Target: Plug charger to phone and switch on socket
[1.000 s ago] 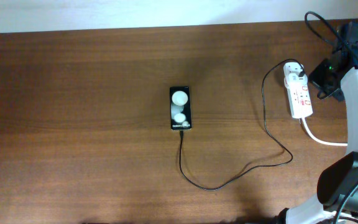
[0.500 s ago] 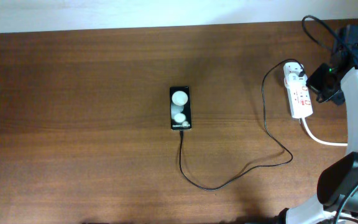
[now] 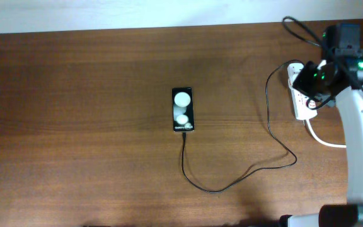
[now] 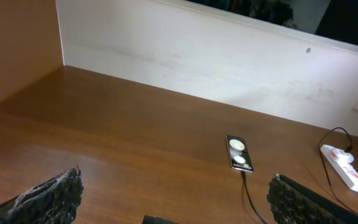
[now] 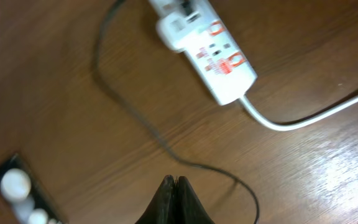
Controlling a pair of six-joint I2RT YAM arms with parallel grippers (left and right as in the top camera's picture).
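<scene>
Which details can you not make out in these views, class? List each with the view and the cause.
1. Socket switch positions: overhead, right gripper partly covers them; right wrist, blurred.
2. Phone port: overhead, too small to tell whether the charger tip is seated.
3. Phone, right wrist: cut off by the lower left edge.

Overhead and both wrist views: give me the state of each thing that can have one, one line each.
phone: flat, face up, charger seemingly plugged into its bottom edge.
charger: adapter seated in the power strip, its length slack on the table.
power strip: flat on the table; switches on or off cannot be told.
left tool: open, empty.
right tool: shut, empty, near the power strip.
</scene>
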